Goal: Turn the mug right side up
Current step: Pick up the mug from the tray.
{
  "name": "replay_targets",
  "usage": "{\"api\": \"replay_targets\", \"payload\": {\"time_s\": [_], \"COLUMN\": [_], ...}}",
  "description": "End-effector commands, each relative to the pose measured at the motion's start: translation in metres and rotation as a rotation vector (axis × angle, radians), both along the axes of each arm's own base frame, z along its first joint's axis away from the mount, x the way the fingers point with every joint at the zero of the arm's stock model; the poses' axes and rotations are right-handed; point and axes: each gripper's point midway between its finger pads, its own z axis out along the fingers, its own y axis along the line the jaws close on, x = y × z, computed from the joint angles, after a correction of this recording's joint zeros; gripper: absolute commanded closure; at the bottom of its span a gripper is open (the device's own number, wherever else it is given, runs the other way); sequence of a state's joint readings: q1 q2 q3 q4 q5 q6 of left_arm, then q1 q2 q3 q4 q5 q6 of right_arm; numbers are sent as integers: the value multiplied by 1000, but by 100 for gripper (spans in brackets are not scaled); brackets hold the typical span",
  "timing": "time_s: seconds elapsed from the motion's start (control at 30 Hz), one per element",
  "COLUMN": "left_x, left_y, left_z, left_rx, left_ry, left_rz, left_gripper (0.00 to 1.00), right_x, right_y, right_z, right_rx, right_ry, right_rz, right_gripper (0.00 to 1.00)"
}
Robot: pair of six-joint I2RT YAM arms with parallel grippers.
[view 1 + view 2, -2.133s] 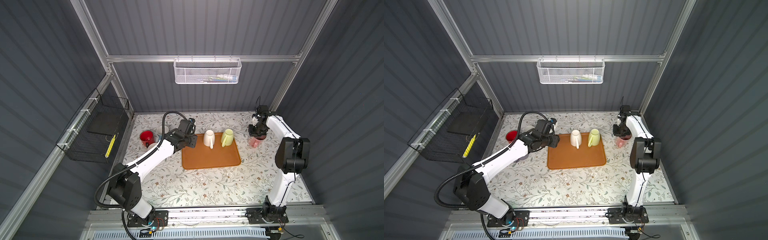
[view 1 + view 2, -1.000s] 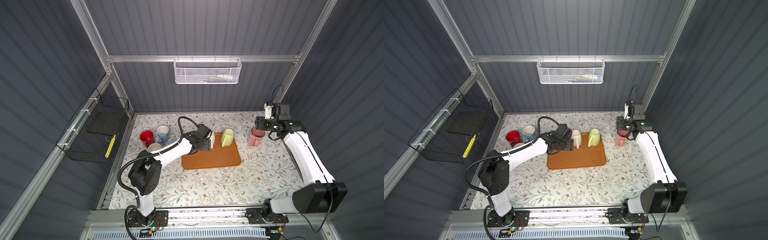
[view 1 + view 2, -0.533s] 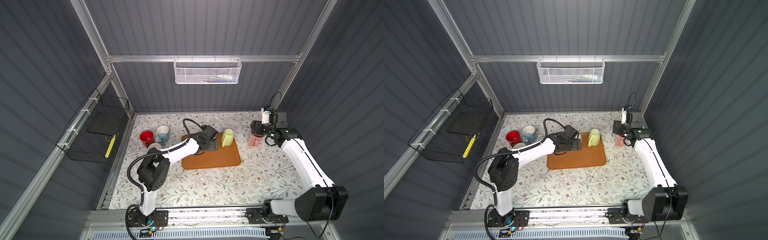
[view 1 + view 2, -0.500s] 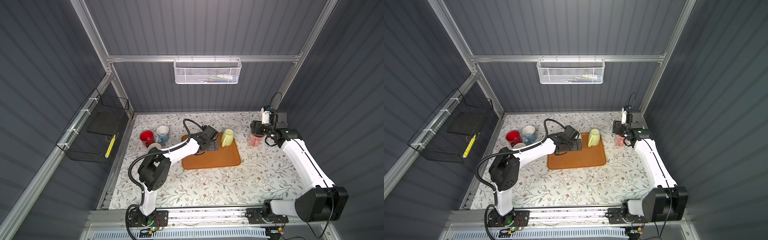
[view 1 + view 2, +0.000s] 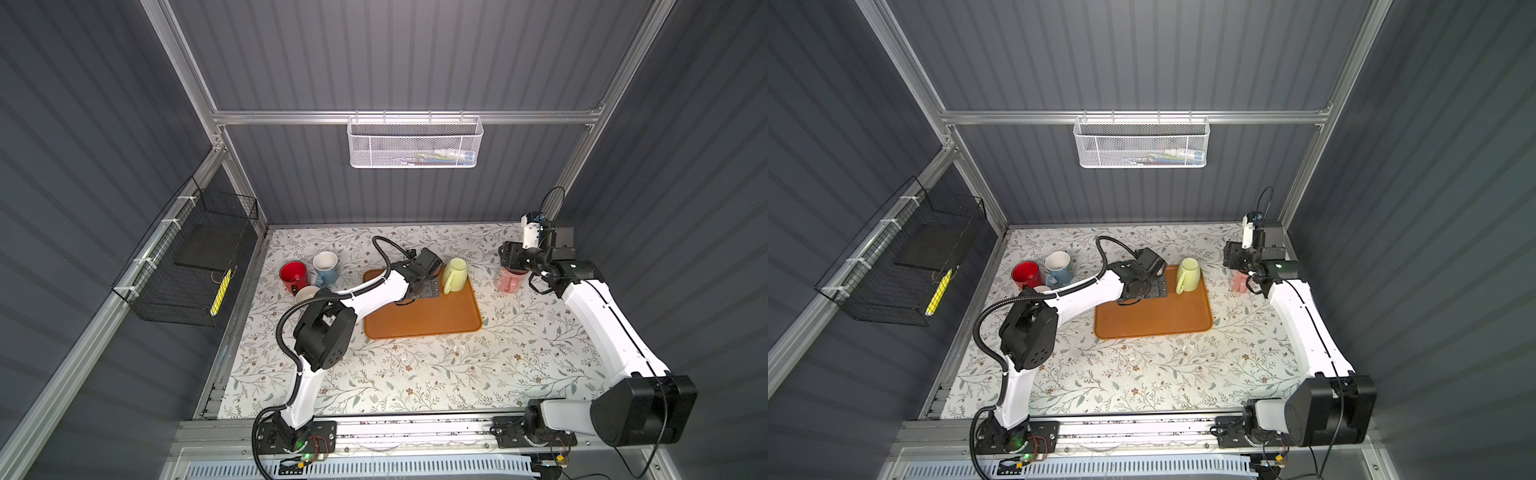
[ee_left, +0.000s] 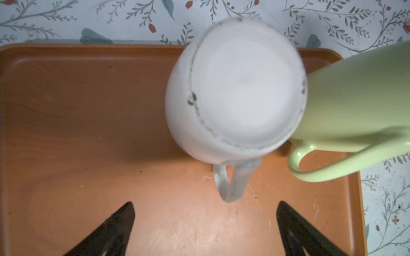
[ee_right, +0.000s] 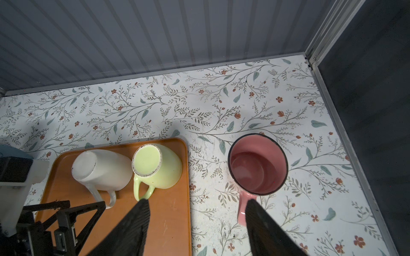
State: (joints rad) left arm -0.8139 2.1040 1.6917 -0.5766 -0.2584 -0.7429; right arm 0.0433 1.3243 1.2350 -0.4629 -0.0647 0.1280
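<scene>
The white mug (image 6: pixel 235 88) is parked bottom-up on the tray (image 5: pixel 424 316), mid-frame in a top view but hidden there under the left gripper (image 6: pixel 206 206), jaws spread wide, presumably to straddle it, while the right gripper (image 7: pixel 197 206) is idled by the pink mug (image 7: pixel 257 164), jaws apart, empty.

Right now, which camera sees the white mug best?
The right wrist view: the white mug shows whole and sharp, bottom up on the tray. The left wrist view shows it close but mostly its bottom. In both top views the left arm hides it.
</scene>
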Motion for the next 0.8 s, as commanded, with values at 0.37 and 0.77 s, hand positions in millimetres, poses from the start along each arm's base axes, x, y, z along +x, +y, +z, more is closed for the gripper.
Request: {"api": "replay_targets", "payload": {"time_s": [0.37, 0.77], "left_x": [9, 12], "left_y": [-7, -25], "left_z": [-20, -30], "left_rx": [20, 4], "left_ry": [83, 90], "left_rz": [81, 51], "left_gripper": [9, 27], "right_x": [-2, 0], "right_y": [6, 6], "right_z": [2, 1], "right_rx": [14, 14], "right_ry": [-31, -44], "right_rz": [22, 25], "right_gripper": [30, 30]}}
